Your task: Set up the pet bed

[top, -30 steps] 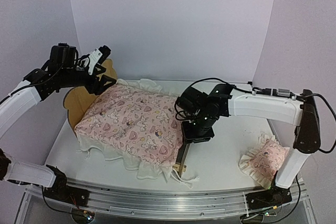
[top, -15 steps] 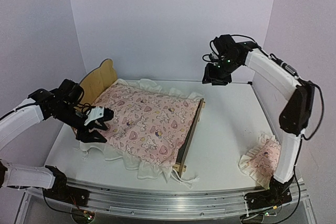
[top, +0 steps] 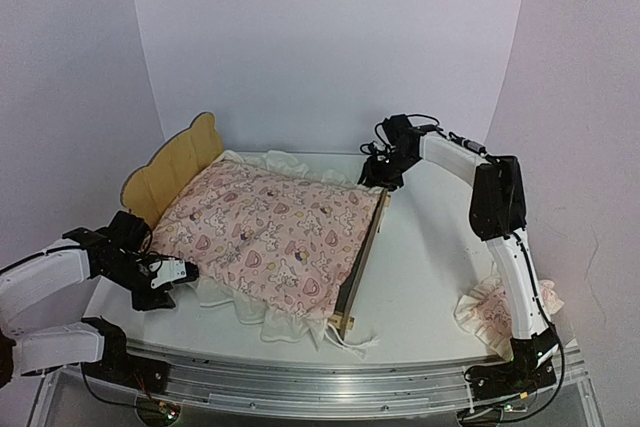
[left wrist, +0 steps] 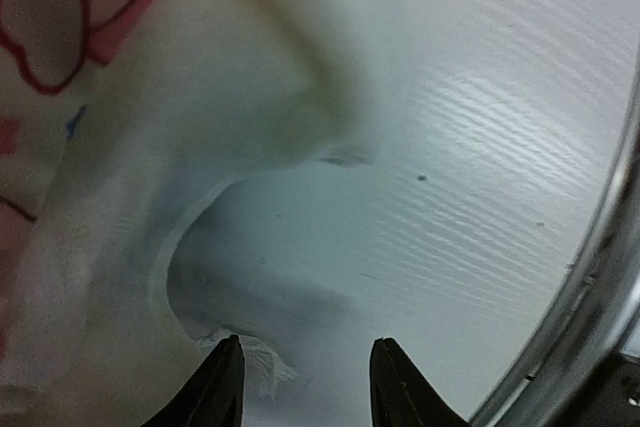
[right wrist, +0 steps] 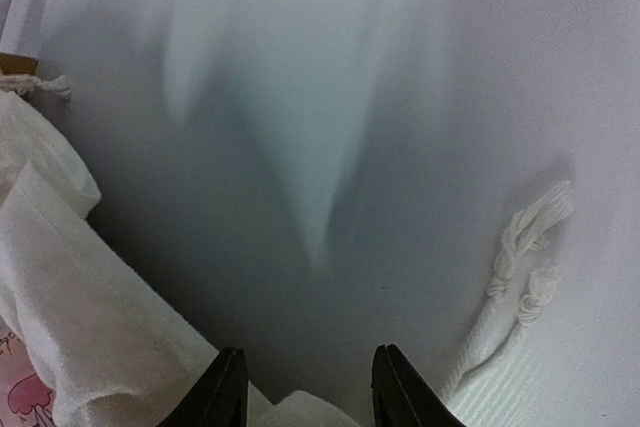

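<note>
- Spotting the left gripper (top: 166,281) way down low at the near-left corner, right next to the ruffle (left wrist: 110,227). Jaws apart, just bare table (left wrist: 420,147) between the tips, gripping nothing. Got a frayed bit of ruffle sitting by one finger.
- Moving right: seeing the bed (top: 175,162) lying at an angle across the middle of the table, bear-ear headboard at the far left, upright.
- Can't see the base at all, hidden under the pink cover (top: 270,232), which is spread over the whole frame with cream ruffle spilling out along the near and far sides.
- Seeing the foot rail poke out at the right end, bare wood, cover stopping right at it.
- Finding the right gripper (top: 378,175) at the far-right corner of the bed, arm stretched way out. Jaws apart here too, a bit of white ruffle showing low between the tips, not squeezed.
- Ending with the pillow (top: 490,312) at the near right, well apart from the bed, partly behind the right arm.
</note>
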You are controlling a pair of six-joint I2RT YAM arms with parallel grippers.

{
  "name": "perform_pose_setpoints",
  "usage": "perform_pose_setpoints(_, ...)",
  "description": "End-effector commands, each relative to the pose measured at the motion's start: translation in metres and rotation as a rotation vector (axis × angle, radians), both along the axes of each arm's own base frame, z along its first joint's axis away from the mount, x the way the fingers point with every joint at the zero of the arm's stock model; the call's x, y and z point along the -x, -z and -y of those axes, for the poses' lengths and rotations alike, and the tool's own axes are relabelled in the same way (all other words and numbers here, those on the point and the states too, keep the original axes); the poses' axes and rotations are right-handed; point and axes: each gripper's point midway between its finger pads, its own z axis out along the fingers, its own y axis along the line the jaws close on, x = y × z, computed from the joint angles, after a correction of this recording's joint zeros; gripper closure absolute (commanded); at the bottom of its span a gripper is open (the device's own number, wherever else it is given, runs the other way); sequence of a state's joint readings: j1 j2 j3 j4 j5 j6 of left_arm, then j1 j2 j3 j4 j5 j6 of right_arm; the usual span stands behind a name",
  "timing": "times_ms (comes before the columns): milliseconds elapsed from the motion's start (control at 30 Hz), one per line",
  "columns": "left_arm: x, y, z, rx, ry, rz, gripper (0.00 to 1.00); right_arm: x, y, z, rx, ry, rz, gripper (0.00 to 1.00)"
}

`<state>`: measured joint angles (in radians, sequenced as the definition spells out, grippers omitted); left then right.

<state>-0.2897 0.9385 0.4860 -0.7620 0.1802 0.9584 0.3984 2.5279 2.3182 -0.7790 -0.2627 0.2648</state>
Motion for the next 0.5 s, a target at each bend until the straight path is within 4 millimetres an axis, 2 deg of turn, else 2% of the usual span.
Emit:
perform_pose_setpoints(0, -0.069, -0.010, -0.017, -0.081, -0.128, 0.297, 0.53, 0.027, -0.018, -0.023, -0.142, -0.121, -0.032, 0.57)
perform_pose_setpoints(67, -0.089, -0.016, -0.012, -0.073, -0.122, 0.354, 0.51, 0.051, -0.007, -0.017, -0.135, -0.152, -0.087, 0.57)
perform_pose_setpoints(167, -0.116, -0.021, 0.002, -0.046, -0.092, 0.373, 0.51, 0.084, -0.004, -0.006, -0.121, -0.179, -0.137, 0.57)
perform_pose_setpoints(200, -0.128, -0.027, 0.010, -0.019, -0.073, 0.382, 0.51, 0.097, -0.001, -0.001, -0.117, -0.182, -0.164, 0.57)
perform_pose_setpoints(333, -0.170, -0.037, 0.043, 0.050, 0.021, 0.382, 0.49, 0.137, -0.008, 0.010, -0.124, -0.193, -0.211, 0.58)
perform_pose_setpoints(367, -0.186, -0.047, 0.053, 0.071, 0.042, 0.410, 0.49, 0.147, -0.009, 0.013, -0.125, -0.192, -0.220, 0.58)
perform_pose_setpoints(467, -0.226, -0.060, 0.086, 0.093, 0.122, 0.459, 0.48, 0.173, -0.013, 0.018, -0.107, -0.198, -0.223, 0.58)
